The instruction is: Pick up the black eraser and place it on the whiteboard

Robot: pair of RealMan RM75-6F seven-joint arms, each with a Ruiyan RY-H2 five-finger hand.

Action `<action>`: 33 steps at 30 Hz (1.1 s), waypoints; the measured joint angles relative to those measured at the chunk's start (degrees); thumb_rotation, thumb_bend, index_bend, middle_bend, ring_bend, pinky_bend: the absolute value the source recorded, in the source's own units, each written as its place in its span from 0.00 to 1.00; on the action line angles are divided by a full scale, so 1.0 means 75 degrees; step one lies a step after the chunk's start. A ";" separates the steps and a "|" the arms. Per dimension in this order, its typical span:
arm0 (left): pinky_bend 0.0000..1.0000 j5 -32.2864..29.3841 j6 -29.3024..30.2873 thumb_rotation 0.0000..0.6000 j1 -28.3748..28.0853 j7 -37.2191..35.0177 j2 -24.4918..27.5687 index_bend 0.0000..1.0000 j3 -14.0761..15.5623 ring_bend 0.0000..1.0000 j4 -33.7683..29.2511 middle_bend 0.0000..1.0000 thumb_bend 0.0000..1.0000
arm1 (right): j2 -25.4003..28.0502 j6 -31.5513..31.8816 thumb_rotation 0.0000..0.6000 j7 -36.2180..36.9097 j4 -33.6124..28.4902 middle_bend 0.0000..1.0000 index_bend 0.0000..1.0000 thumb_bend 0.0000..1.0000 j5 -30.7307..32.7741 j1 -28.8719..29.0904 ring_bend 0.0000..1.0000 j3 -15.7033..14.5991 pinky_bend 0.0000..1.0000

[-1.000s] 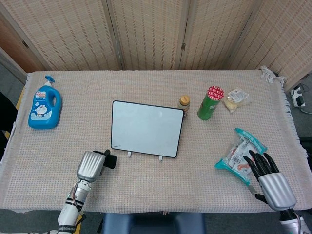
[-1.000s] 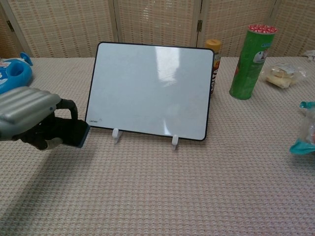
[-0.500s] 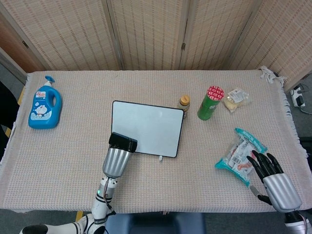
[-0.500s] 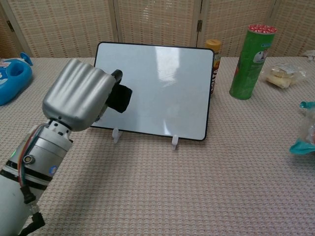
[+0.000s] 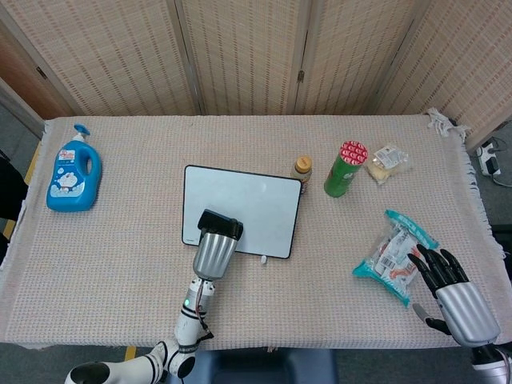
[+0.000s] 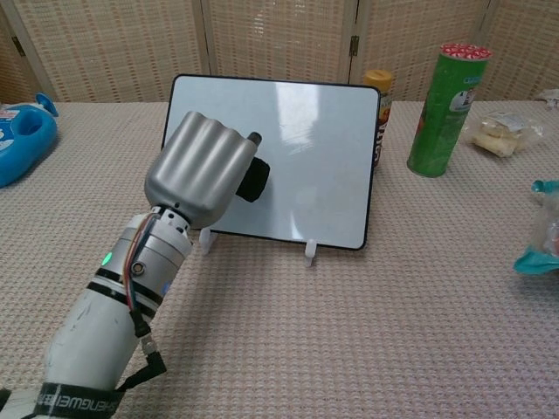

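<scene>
We see the black eraser (image 6: 253,179) held by the left hand (image 6: 203,170) against the white, black-framed whiteboard (image 6: 306,148), propped tilted at frame centre.

bright even indoor light; soft glare on whiteboard (image 6: 288,148) in chest view; sharp focus, faint shadows.

Glossy whiteboard (image 6: 297,166), rough woven tablecloth (image 6: 393,332)

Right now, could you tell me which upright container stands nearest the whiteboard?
The small yellow-capped bottle, beside the whiteboard's far right corner; the green canister stands farther right.
</scene>
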 measured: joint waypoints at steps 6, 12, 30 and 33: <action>1.00 -0.0243 -0.0044 1.00 -0.0161 -0.0327 -0.0053 0.56 0.0155 0.93 0.0336 1.00 0.41 | 0.0013 0.0013 1.00 0.0021 0.0007 0.00 0.00 0.31 -0.0008 -0.0001 0.07 0.0002 0.00; 1.00 -0.0332 0.0092 1.00 -0.0222 -0.0397 -0.0056 0.43 0.0351 0.93 0.0359 1.00 0.41 | -0.0022 -0.0009 1.00 -0.0072 -0.0010 0.00 0.00 0.31 -0.0026 -0.0009 0.07 -0.0015 0.00; 1.00 -0.0926 -0.0158 1.00 -0.0372 -0.0321 -0.0056 0.28 0.0596 0.92 0.0225 1.00 0.39 | -0.0001 0.0083 1.00 -0.0002 0.0016 0.00 0.00 0.31 -0.0082 -0.0046 0.07 -0.0024 0.00; 1.00 -0.0949 -0.0125 1.00 -0.0392 -0.0310 -0.0056 0.28 0.0644 0.92 0.0227 1.00 0.39 | -0.0003 0.0088 1.00 0.0006 0.0022 0.00 0.00 0.31 -0.0075 -0.0046 0.07 -0.0017 0.00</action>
